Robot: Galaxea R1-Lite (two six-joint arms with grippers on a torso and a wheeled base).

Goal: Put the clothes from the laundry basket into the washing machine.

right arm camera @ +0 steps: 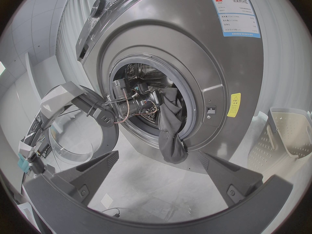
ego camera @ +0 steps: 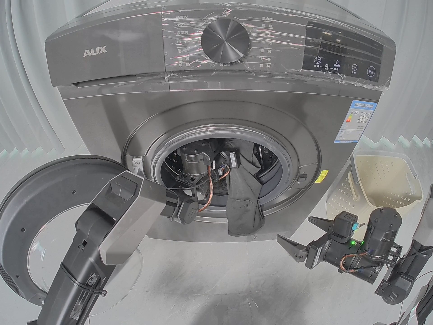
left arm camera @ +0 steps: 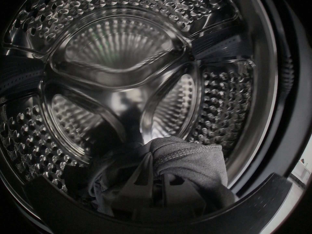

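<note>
Head view gives us the grey metal front-loading washing machine (ego camera: 216,109) with its round door (ego camera: 40,213) swung open on our left and our left arm passing through the opening. A dark grey garment (ego camera: 244,195) is half in. Its upper part sits inside the mouth by the wrist, while the lower part hangs over the front rim and down the machine's face.

In the left wrist view the left gripper (left arm camera: 156,177) sits low in the perforated steel drum (left arm camera: 120,49), and its fingers look closed on a bunched fold of that garment. The right gripper (ego camera: 297,230) hangs low to the machine's right, jaws spread wide and holding nothing. It is near the cream perforated plastic laundry basket (ego camera: 383,181), whose visible inside looks bare.

We judge that loading this piece is nearly done. Next we would need to let go of the fold, then bring the left gripper back to the hanging tail so it clears the rim. Otherwise the tail may slide out or catch in the door.
</note>
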